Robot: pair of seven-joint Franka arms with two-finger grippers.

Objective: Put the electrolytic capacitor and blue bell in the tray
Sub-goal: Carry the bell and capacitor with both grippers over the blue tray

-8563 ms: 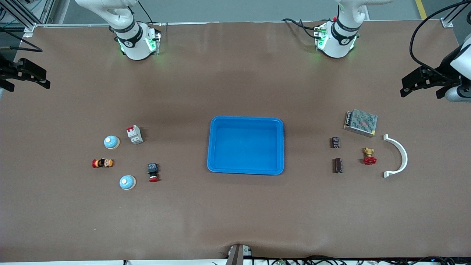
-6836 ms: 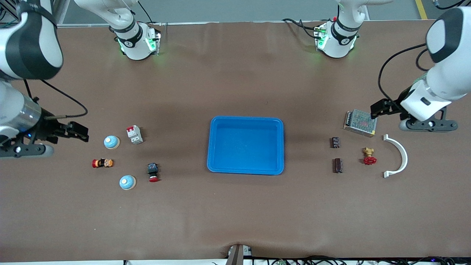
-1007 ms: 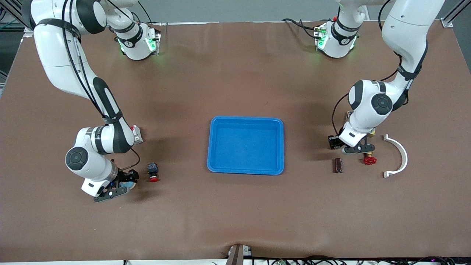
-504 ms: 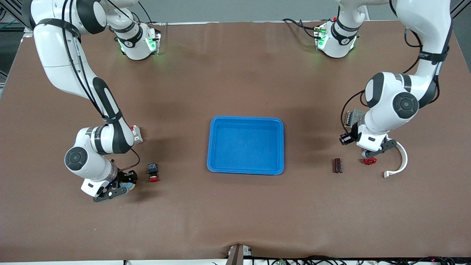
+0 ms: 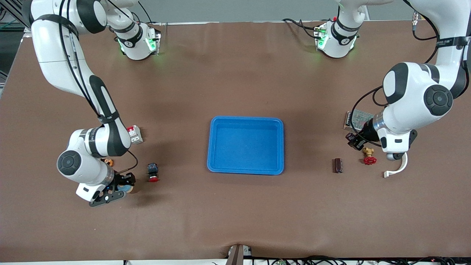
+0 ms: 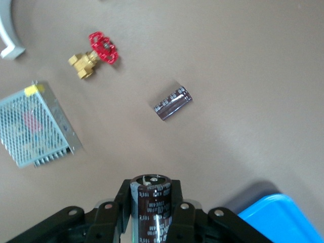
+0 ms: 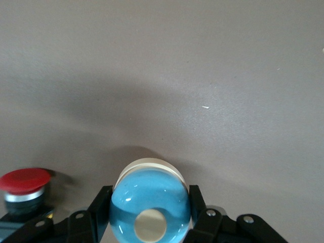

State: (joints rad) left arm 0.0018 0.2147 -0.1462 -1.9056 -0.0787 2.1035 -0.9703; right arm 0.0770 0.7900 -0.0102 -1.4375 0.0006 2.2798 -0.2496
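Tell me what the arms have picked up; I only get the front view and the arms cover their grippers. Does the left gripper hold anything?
Observer: Yes. The left wrist view shows the left gripper shut on an electrolytic capacitor, standing upright between the fingers.
Operator: Is it off the table?
Observer: Yes, it hangs over bare table, with a second capacitor lying on its side below.
Operator: And the right gripper?
Observer: The right gripper is shut on a blue bell, gripped at its sides, with the red push button close by.
Operator: Anything in the tray yet?
Observer: No, only a corner of the blue tray shows in the left wrist view, and nothing lies on it.
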